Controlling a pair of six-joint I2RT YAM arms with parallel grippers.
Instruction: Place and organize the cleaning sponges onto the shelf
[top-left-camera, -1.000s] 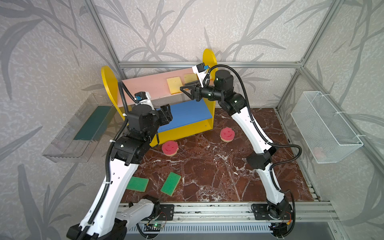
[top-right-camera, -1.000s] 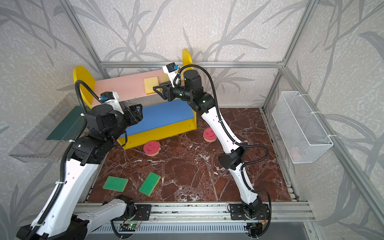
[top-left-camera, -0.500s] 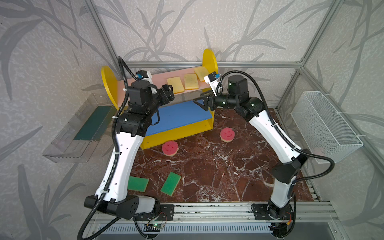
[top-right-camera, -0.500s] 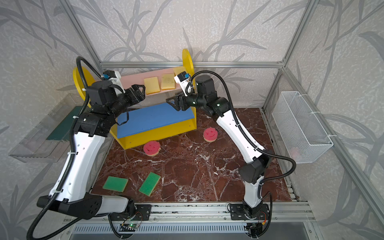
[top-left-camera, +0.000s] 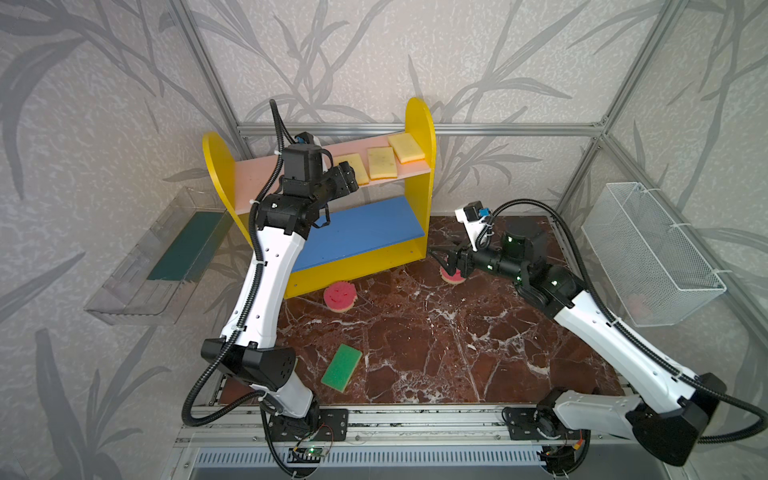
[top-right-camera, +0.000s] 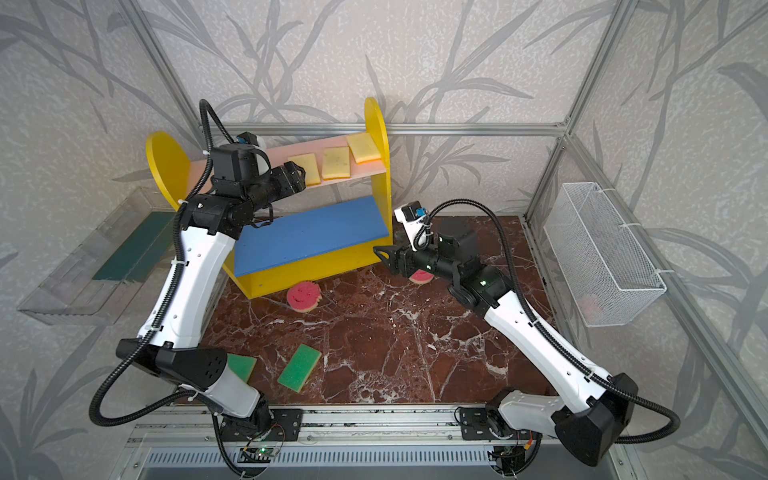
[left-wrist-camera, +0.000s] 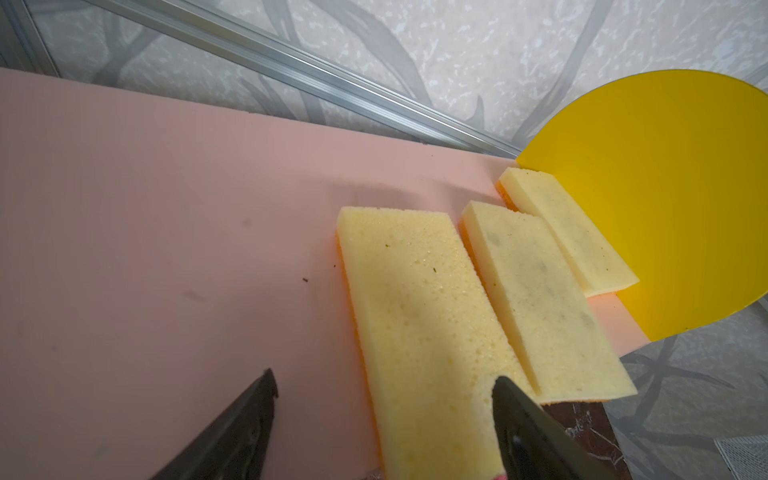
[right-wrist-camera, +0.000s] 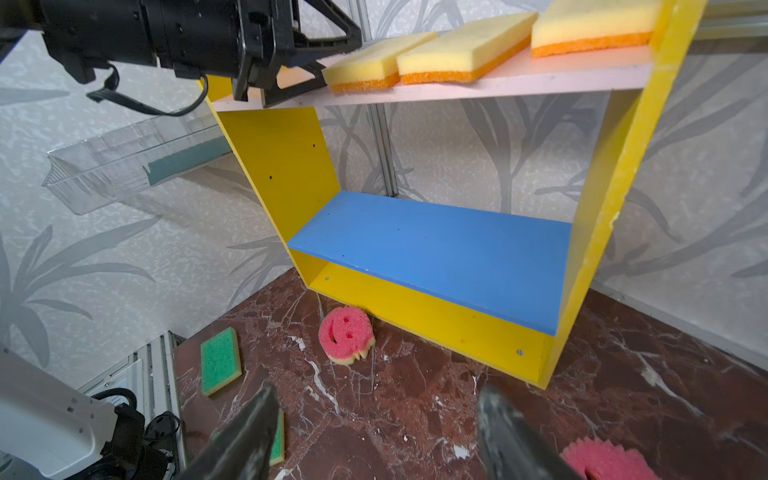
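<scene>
The shelf stands at upper centre of both top views. It is made of flat boards between two round-topped yellow side panels: a matte pink upper board, a smooth blue middle board and a yellow base. Three rectangular yellow sponges lie in a row at the right end of the pink upper board, with the porous foam up and the coarse orange scouring layer down (the right wrist view shows that orange edge plainly). The one furthest right lies against the side panel, and the other two sit close side by side.

The left gripper hangs over the pink upper board with its black, wedge-shaped fingers spread, pinching nothing. In the left wrist view one fingertip overlaps the near corner of the leftmost of the three; whether it touches cannot be told.

The right gripper hangs high near the middle of both top views, in front of the shelf's right end, its fingers spread and empty. Beneath it a round pink sponge lies half hidden on the marble-patterned floor. A scallop-edged pink smiley sponge lies just in front of the yellow base. A green-faced sponge lies at lower centre. A second green-faced sponge shows in a top view, partly behind the left arm's elbow.
</scene>
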